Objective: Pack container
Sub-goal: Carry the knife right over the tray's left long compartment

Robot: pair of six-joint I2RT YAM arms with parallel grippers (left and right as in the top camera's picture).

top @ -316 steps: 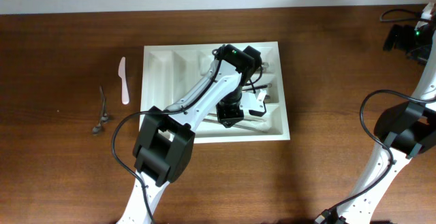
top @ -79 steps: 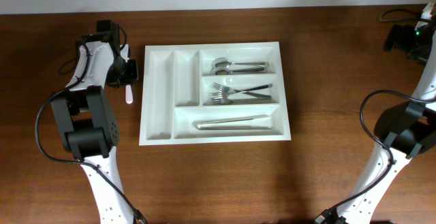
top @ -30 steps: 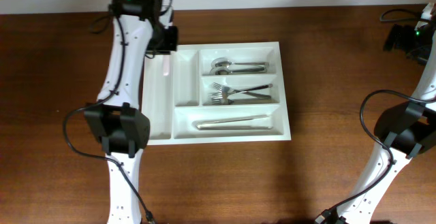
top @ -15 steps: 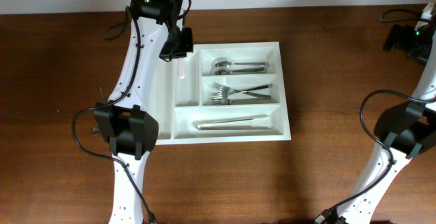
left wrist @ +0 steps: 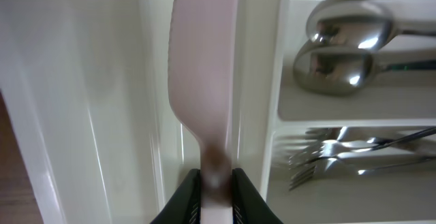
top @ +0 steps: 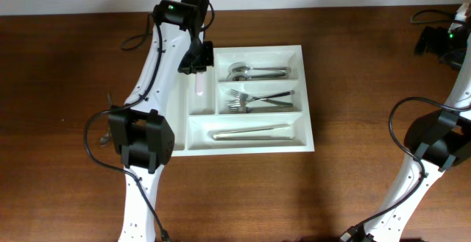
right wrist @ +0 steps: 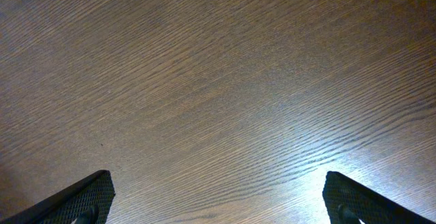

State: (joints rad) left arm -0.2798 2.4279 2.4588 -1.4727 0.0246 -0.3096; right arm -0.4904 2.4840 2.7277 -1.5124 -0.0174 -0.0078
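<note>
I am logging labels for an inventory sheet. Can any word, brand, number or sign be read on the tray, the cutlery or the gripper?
None: no text can be read in any view.
The tray is plain white. The knife held in the left gripper is bare. The spoons and forks show no stamp that can be made out.

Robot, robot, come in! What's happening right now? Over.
Left end effector shut on plastic knife, above tray, narrow slot beside spoons. Right end effector open, over table. Slot looks empty.
</note>
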